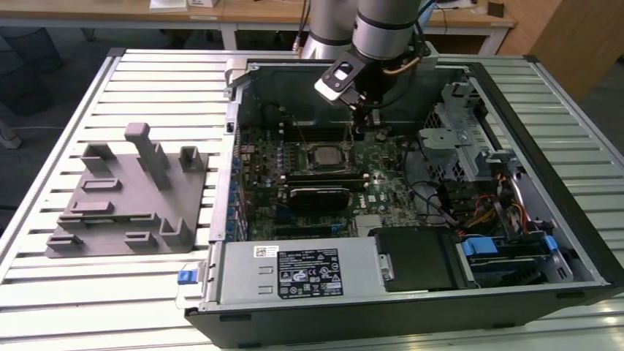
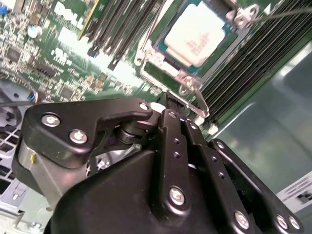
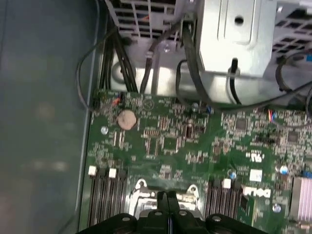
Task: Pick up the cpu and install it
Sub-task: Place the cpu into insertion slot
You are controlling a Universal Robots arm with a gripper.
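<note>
Over the green board (image 3: 195,146) inside the open computer case (image 1: 390,322), my gripper (image 3: 168,196) hangs with its fingers pressed together and holds nothing. Near its tips, the cpu (image 2: 196,35) lies flat in its socket (image 2: 161,68), silvery top up. I judge it light, thin and stiff, with a slippery top and a fragile underside. Take hold by opposite side edges only, keeping it level.

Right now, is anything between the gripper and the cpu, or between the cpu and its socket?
Nothing visible. The small silvery-white square cpu already lies in the metal-framed socket on the green motherboard. The black gripper hangs at the socket's edge, with only air between it and the chip.
</note>
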